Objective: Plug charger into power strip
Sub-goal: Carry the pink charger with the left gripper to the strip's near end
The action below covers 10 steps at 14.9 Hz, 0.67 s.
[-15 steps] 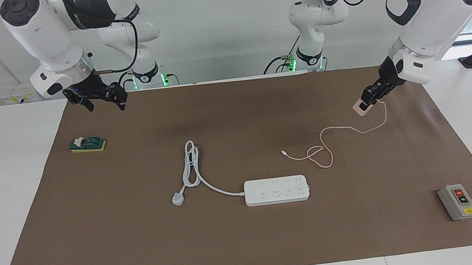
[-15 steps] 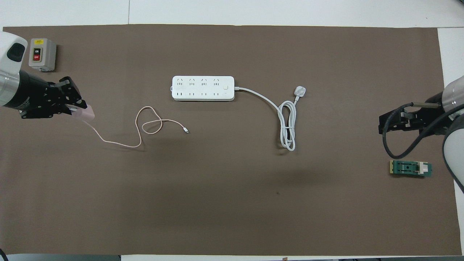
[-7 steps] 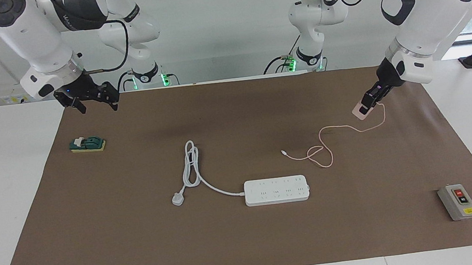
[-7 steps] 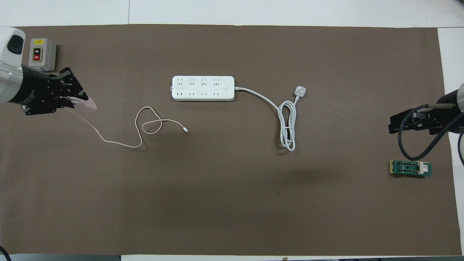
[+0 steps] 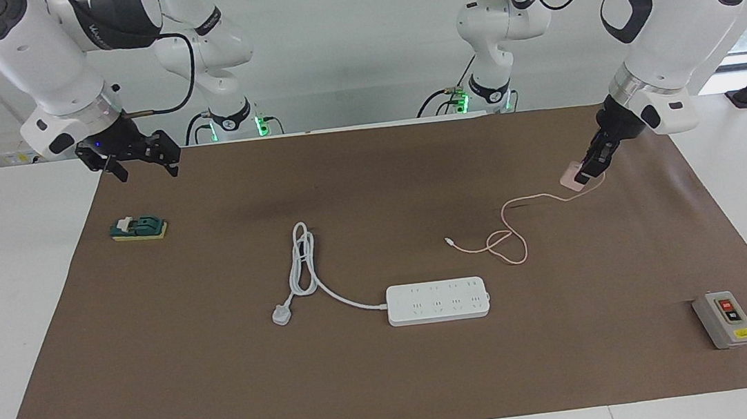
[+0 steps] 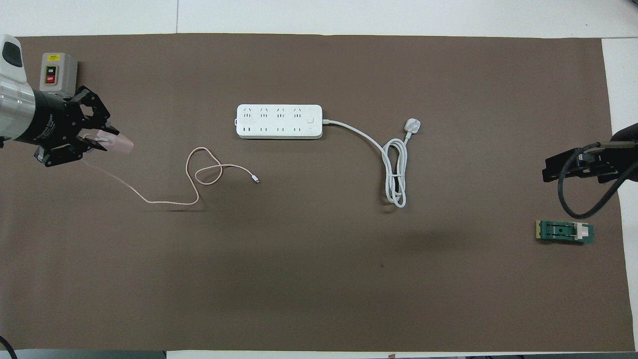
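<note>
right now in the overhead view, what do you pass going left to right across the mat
grey switch box → left gripper holding the pale pink cube charger → looped thin pink cable → long white power strip → coiled white cord → green block

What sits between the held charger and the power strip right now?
Only the charger's own pink cable, looped on the brown mat; otherwise bare up to the power strip. The overhead view shows it; the left gripper grips the charger.
</note>
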Each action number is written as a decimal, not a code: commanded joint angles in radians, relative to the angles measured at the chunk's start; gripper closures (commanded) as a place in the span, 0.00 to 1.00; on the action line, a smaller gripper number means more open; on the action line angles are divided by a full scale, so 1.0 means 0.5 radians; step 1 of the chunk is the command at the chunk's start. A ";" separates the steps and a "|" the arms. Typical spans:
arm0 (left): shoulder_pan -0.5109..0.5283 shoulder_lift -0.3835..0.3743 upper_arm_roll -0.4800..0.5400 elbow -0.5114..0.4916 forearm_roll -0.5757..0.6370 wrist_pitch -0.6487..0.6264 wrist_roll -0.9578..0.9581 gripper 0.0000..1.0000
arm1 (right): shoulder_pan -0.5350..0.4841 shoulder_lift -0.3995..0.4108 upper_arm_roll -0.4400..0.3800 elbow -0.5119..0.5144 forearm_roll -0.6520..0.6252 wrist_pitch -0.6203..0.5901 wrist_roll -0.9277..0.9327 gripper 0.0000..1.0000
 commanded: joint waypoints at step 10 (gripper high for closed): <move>-0.398 0.654 0.038 0.550 0.140 -0.005 -0.948 1.00 | -0.034 -0.031 -0.003 -0.035 -0.026 -0.007 0.034 0.00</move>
